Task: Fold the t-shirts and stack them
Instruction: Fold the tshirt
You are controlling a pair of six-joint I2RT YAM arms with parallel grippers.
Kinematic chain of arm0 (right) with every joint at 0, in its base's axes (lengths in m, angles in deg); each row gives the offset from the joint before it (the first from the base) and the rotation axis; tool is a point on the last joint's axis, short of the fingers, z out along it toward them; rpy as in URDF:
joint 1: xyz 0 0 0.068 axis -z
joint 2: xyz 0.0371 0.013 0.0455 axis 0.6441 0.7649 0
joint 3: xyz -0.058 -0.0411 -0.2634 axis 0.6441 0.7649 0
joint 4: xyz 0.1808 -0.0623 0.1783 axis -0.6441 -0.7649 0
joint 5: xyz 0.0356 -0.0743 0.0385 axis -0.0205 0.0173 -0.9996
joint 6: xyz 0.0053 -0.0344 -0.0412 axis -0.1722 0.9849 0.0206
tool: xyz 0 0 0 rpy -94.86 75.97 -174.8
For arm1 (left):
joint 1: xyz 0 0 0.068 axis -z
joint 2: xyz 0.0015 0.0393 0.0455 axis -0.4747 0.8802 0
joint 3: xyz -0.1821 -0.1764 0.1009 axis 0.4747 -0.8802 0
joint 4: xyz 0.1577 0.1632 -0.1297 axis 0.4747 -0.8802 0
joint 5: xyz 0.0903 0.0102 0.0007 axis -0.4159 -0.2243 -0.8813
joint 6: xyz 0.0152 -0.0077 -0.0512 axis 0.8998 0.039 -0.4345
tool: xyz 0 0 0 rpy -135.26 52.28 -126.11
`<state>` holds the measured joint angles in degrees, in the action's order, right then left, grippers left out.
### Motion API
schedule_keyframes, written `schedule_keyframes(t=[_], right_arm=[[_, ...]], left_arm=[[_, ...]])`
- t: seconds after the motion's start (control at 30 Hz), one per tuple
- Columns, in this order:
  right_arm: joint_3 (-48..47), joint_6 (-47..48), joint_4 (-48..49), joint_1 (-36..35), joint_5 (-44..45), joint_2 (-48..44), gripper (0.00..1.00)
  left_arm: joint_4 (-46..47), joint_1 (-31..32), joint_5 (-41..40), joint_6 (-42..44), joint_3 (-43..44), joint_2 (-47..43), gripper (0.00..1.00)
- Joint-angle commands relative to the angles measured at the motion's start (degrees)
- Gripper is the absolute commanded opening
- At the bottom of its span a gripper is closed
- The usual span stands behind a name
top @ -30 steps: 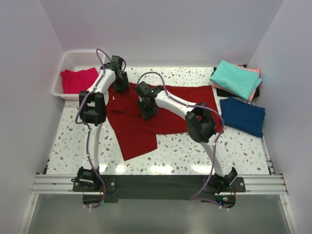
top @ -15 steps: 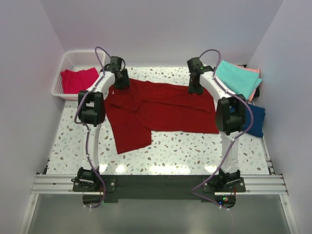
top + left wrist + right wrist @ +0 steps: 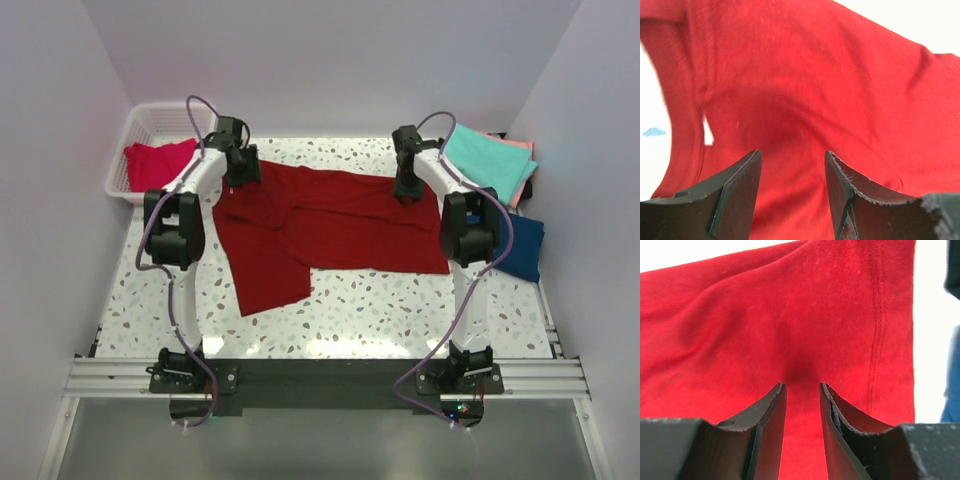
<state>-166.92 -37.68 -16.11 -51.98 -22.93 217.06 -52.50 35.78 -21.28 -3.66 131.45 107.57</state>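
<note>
While both arms reach to the far side of the tabletop (image 3: 380,300), a large dark red t-shirt (image 3: 340,215) lies spread across the centre of the overhead view. It is not flat. Its left part is rumpled and doubled over itself, and 1 flap trails toward the lower left of the frame.

At the shirt's upper left corner sits the left gripper (image 3: 240,172). Its wrist camera shows the jaws clearly apart, with red cloth lying under and between them, not pinched. At the upper right corner sits the right gripper (image 3: 405,188). Its jaws are apart too, by a narrower gap, and the cloth shows a dark pucker just at their tips, beside a stitched hem.

In the upper left of the frame, a white basket (image 3: 140,125) holds a pinkish-red shirt (image 3: 160,165). At the upper right, a folded teal shirt (image 3: 485,160) rests on a salmon pink one (image 3: 520,145). A folded navy shirt (image 3: 525,250) lies just below them, partly hidden by the right arm.

The red shirt looks light, thin and limp. It should drape and slide easily on the smooth tabletop, and it will wrinkle rather than hold a crease. The far corners and the hem seem the best places to pinch, since doubled cloth there gives the jaws more to bite.
</note>
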Motion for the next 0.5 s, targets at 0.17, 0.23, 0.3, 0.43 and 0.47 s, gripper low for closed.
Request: schedule_keyframes(t=[0.17,0.23,0.3,0.43,0.47], right_arm=[[-2.8,-1.2,-0.3,2.2,-1.2,4.4,0.37],[-2.9,-1.3,-0.2,2.6,-1.8,5.0,0.37],[-3.0,-1.2,-0.5,3.0,-1.9,5.5,0.37],[-4.8,-1.4,-1.5,3.9,-1.8,7.7,0.37],[-5.4,-1.6,-1.7,4.1,-1.7,8.8,0.37]], left_arm=[[-2.5,0.5,0.3,1.6,-10.8,-11.9,0.59],[-1.5,0.7,1.0,1.4,-14.8,-12.8,0.59],[-0.5,1.3,2.1,1.0,-17.4,-13.2,0.58],[-0.2,1.8,2.1,0.1,-21.2,-12.4,0.58],[-0.4,1.8,2.0,0.1,-21.6,-12.2,0.58]])
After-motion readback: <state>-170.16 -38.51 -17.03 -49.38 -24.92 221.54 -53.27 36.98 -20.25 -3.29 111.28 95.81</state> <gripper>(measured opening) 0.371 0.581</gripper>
